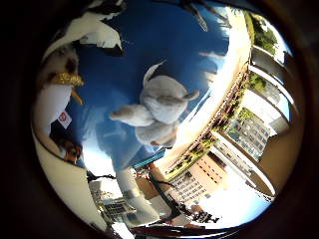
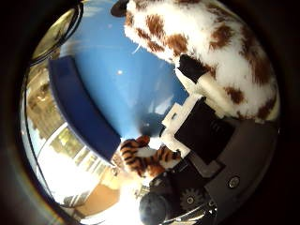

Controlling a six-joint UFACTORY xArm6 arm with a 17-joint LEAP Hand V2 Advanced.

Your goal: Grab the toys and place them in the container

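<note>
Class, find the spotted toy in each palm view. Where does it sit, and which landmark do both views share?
Little finger side view: the spotted toy sits at the rim beside a white finger, apart from the grey toy lying on the blue surface.
Thumb side view: the spotted toy is close to the palm, with the hand pressing a fingertip into it.
Shared landmark: the blue surface.

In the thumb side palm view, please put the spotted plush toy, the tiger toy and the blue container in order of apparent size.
1. blue container
2. spotted plush toy, which is very near the palm, so it may only look big
3. tiger toy
</note>
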